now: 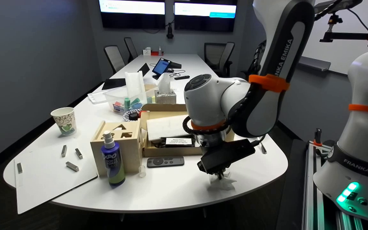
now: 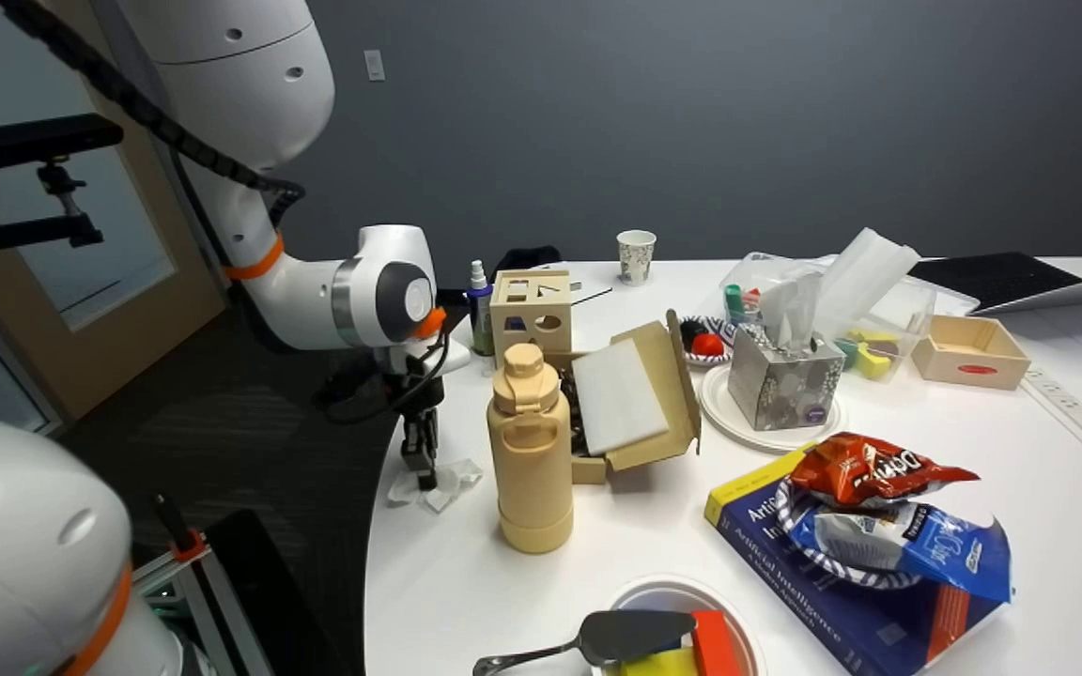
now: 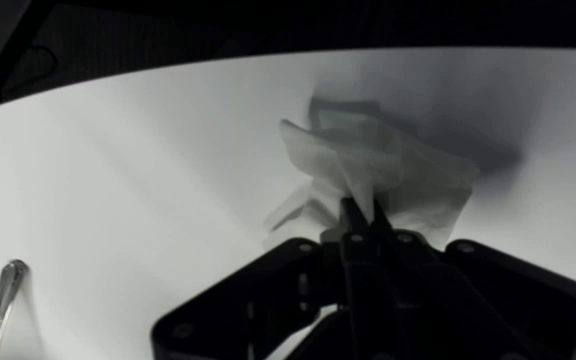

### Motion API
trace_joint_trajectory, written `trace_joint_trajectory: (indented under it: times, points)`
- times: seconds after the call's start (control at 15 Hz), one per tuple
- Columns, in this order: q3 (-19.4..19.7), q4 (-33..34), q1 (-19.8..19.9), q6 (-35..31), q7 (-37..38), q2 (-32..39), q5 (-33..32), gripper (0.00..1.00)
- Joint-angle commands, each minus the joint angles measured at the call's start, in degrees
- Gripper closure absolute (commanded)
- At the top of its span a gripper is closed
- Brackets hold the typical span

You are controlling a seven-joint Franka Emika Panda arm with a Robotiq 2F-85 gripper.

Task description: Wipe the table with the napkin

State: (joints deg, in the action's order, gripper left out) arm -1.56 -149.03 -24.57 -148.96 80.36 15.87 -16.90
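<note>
The white table [image 1: 171,195] with its rounded end fills much of both exterior views [image 2: 466,601] and the wrist view [image 3: 118,175]. The thin white napkin [image 1: 225,184] is crumpled on the table near its rounded edge. It also shows in an exterior view [image 2: 454,481] and in the wrist view [image 3: 423,192]. My gripper [image 3: 365,212] points down and is shut on a pinched fold of the napkin. The rest of the napkin spreads around the fingertips at the table top. The gripper shows in both exterior views [image 1: 220,175] [image 2: 425,474].
A tan bottle [image 2: 532,460] and an open cardboard box [image 1: 171,152] stand near the gripper. A remote [image 1: 165,161], a spray bottle [image 1: 113,163] and a wooden shape box [image 1: 131,153] are farther along. A metal utensil handle [image 3: 7,290] lies on the table.
</note>
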Motion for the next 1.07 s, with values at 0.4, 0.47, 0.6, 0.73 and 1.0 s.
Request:
trace_joint_trajectory:
  times: [0.4,0.47,0.6,0.73,1.0]
  points:
    - [3.89,-5.18,0.12,-4.61,24.0,-4.38,-8.83,0.99]
    - [4.62,-5.65,-0.02,-5.66,26.51,-4.82,-10.79,0.99]
    - [5.88,-6.33,-0.06,-8.11,30.91,-5.31,-15.17,0.99]
    - [8.21,-7.33,-1.1,-12.36,32.89,-5.7,-18.95,0.99]
    - [9.61,-8.68,0.15,-20.46,31.59,-4.92,-22.34,0.99]
